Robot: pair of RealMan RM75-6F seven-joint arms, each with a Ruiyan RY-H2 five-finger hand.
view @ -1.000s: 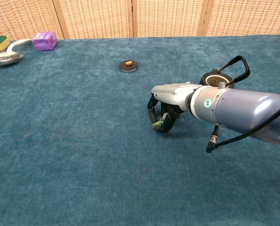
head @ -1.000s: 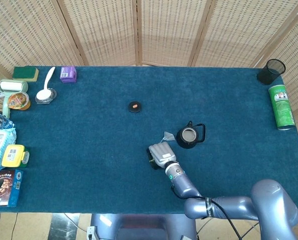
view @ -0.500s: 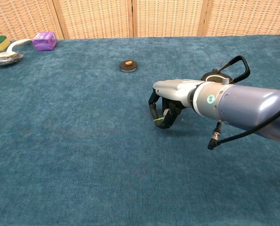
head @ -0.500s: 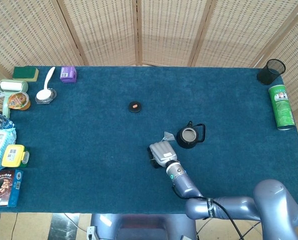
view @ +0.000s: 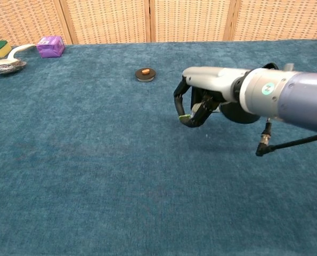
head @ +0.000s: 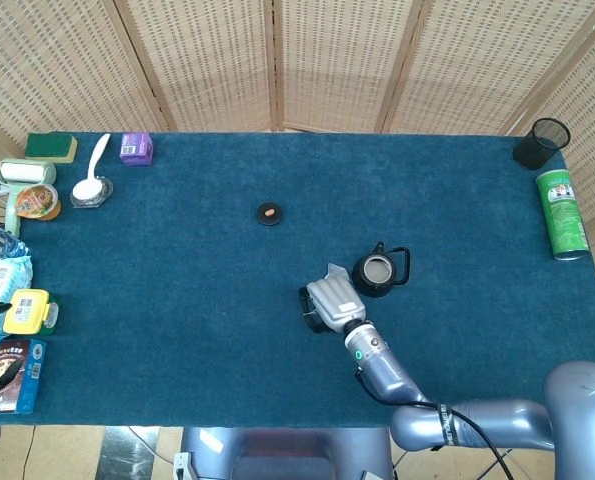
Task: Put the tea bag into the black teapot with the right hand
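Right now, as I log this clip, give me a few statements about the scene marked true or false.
1. The right hand is raised off the cloth with its fingers curled around something small. True; a greenish bit shows at the fingertips in the chest view, presumably the tea bag tag.
2. The black teapot has its lid on. False; its top is open in the head view, and the small black lid lies apart toward the table's middle.
3. The left hand is reaching toward the teapot. False; neither view shows it.
4. A green canister lies near the right edge of the table. True.
5. The purple box sits beside the teapot. False; it is at the far left corner.
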